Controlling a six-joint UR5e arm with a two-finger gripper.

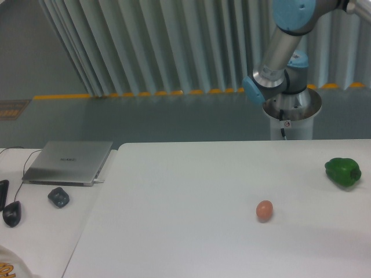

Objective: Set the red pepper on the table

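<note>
At the lower centre-right of the frame a small orange-brown egg (264, 210) lies on the white table (191, 214). Further right and slightly further back, a green bell pepper (342, 172) sits near the table's right edge. At left, a grey laptop (68, 162) rests closed on the adjoining desk (43, 223). Behind the table, at upper right, the robot arm (282, 58) leans over its pedestal. The gripper is out of frame, so its jaws cannot be judged; the red pepper is not visible either.

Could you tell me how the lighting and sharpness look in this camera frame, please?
In the fixed camera view, light is soft and even; the egg and green pepper cast only faint shadows on the white table; the whole image is slightly soft, without glare.
</note>
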